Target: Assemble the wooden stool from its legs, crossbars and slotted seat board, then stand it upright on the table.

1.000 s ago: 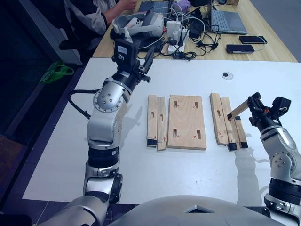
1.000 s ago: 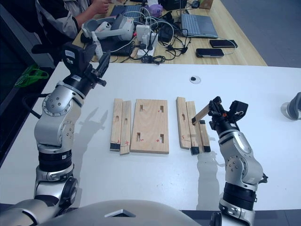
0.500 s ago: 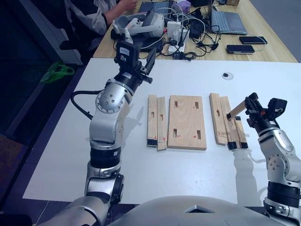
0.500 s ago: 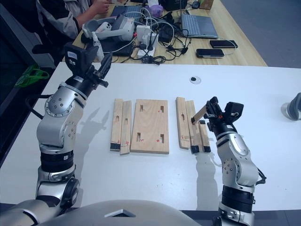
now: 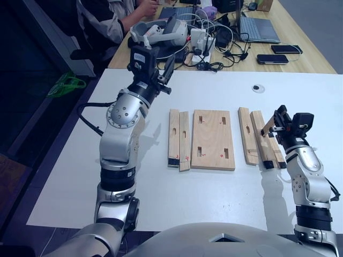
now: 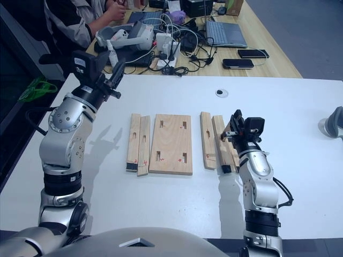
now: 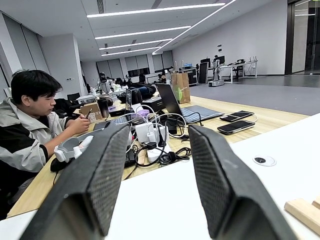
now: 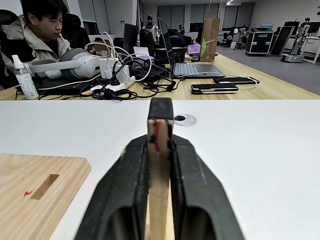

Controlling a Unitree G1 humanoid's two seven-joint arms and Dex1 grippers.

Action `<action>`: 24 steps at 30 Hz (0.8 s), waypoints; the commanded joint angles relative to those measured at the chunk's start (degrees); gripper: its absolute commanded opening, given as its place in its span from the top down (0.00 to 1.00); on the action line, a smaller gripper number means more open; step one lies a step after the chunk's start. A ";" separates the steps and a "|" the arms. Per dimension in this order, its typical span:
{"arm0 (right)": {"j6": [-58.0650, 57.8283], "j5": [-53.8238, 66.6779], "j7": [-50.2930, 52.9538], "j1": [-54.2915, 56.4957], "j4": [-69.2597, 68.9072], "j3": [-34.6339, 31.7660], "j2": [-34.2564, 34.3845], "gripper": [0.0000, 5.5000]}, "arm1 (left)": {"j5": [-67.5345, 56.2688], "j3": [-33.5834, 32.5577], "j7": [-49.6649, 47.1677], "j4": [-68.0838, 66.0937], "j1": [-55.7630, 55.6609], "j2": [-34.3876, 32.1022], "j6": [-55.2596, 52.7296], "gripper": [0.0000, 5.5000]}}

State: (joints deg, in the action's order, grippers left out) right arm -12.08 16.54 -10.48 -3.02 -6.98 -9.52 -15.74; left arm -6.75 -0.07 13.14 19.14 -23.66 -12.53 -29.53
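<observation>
Now the right end effector (image 8: pixel 160 146), clamped on a crossbar (image 8: pixel 160 120), has swung in above the loose legs (image 5: pixel 266 145) below it, assembly barely begun; the left end effector (image 7: pixel 159 137) keeps its fingers (image 7: pixel 97 185) apart.

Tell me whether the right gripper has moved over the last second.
Yes. The right gripper, holding a wooden piece, has shifted toward the robot's left, closer to the seat board, which has stayed put.
</observation>
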 commanded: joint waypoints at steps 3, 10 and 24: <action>-2.91 -2.15 0.25 -9.07 7.25 0.37 0.73 0.93 | 0.20 0.21 0.00 0.00 -0.96 -0.50 -0.53 0.61; -1.75 -1.15 0.56 -6.62 6.61 -0.38 1.10 0.93 | 0.10 0.42 0.15 -0.15 -1.25 -0.67 -0.44 0.61; -1.58 -0.49 1.60 -0.70 1.53 -1.85 2.06 0.57 | 0.28 0.83 -0.28 -0.71 -0.65 -0.16 0.50 0.61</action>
State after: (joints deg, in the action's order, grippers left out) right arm -12.93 16.19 -9.24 -4.73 -4.19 -10.48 -13.50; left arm -6.74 0.59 13.13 18.79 -24.12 -12.88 -29.14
